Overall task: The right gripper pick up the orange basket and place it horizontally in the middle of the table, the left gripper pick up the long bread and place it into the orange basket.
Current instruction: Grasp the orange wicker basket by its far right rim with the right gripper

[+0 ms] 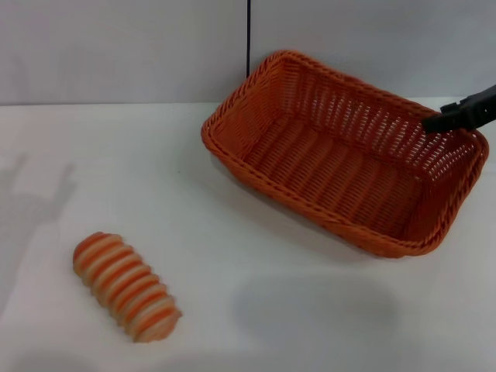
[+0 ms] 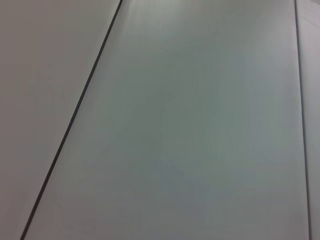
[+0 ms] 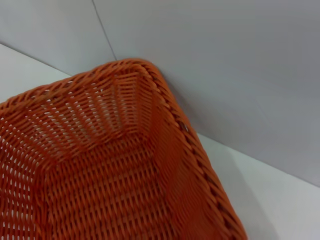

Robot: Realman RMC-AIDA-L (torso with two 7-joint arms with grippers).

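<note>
In the head view the orange basket (image 1: 341, 178) rests at an angle on the right half of the white table (image 1: 116, 155). It casts a soft shadow on the tabletop in front of it. The black tip of my right gripper (image 1: 435, 122) is at the basket's far right rim; the rest of the arm is out of frame. The right wrist view looks down into a corner of the orange basket (image 3: 100, 190), with wall behind. The long bread (image 1: 126, 287), striped orange and cream, lies slanted at the front left. My left gripper is out of view.
A grey wall with a dark vertical seam (image 1: 249, 35) stands behind the table. The left wrist view shows only grey panels and a dark seam (image 2: 75, 115). A faint shadow falls on the table's left edge (image 1: 31, 186).
</note>
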